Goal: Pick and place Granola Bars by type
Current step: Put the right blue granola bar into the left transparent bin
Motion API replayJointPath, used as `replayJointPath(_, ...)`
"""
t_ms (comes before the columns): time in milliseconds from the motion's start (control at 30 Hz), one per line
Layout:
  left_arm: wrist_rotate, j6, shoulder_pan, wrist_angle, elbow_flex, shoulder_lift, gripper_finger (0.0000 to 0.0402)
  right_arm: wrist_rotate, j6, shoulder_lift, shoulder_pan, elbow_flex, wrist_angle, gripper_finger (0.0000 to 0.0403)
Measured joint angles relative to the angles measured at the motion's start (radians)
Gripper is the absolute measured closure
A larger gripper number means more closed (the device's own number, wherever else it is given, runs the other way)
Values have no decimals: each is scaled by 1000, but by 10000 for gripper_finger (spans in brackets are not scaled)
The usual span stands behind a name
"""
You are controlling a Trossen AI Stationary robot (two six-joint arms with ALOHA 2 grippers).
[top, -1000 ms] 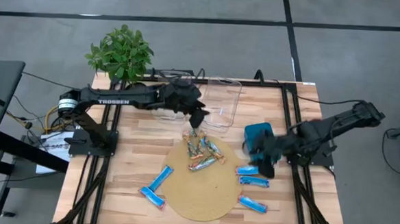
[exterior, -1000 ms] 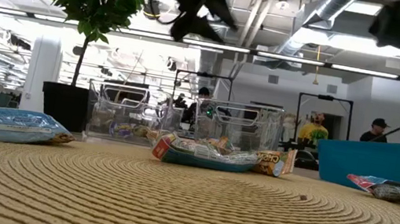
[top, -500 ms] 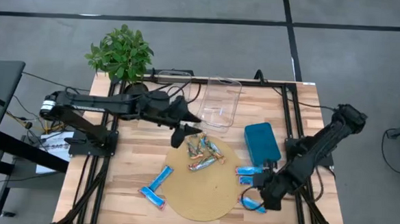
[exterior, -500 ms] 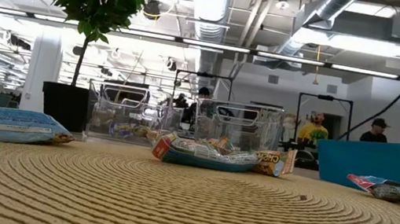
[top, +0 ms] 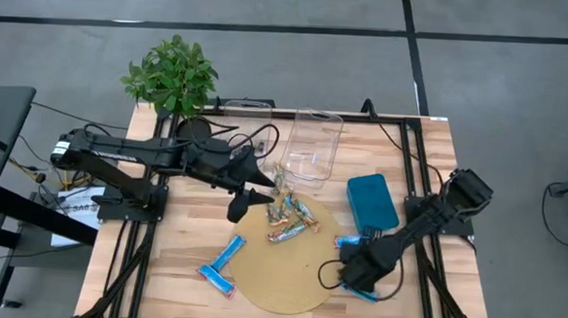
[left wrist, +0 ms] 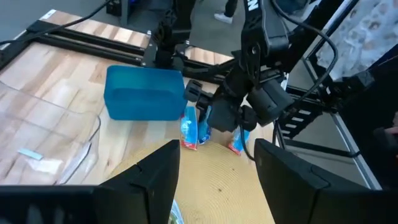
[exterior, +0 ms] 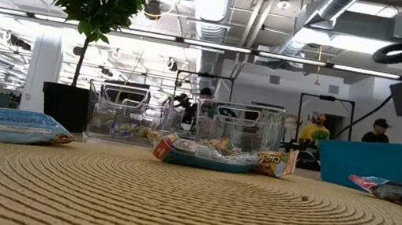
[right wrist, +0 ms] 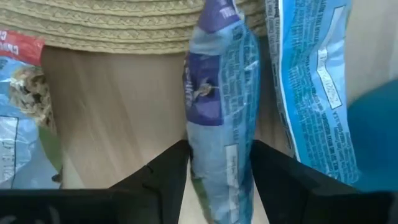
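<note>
Several silver, multicoloured granola bars point(top: 289, 216) lie piled on the far part of the round woven mat point(top: 288, 276). Two blue bars point(top: 226, 255) lie at the mat's left. My left gripper point(top: 241, 203) hovers open and empty above the mat's far-left rim; its fingers frame the left wrist view point(left wrist: 217, 148). My right gripper point(top: 354, 270) is down among the blue bars at the mat's right, closing on one blue bar point(right wrist: 219, 118). Another blue bar point(right wrist: 314, 87) lies beside it. My right gripper point(right wrist: 219, 149) has a blue bar between its two fingers, one finger point(right wrist: 165, 177) at each long edge. It comes from above, pointing down, with the fingers across the bar's width. The wrapper point(right wrist: 221, 155) lies at its full width between them. The bar's far end point(right wrist: 217, 25) reaches the mat's rim.
A teal tray point(top: 371, 203) stands just far of my right gripper. Two clear bins point(top: 314, 146) stand at the table's far side, and a potted plant point(top: 171, 75) at its far-left corner. Bare wood lies left of the mat.
My right gripper has swung from beside the teal tray toward the near edge and come down onto the blue bars right of the mat. My left gripper has drawn back from the clear bins toward the table's near-left, over the mat's far-left rim.
</note>
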Motion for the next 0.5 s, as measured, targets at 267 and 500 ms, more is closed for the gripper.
replayJointPath(267, 2, -10, -16, -11, 0, -1, 203, -40, -24, -24, -34, -5, 26, 279)
replayJointPath(500, 0, -9, -16, -24, 0, -6, 203, -30, 5, -43, -37, -8, 67, 389)
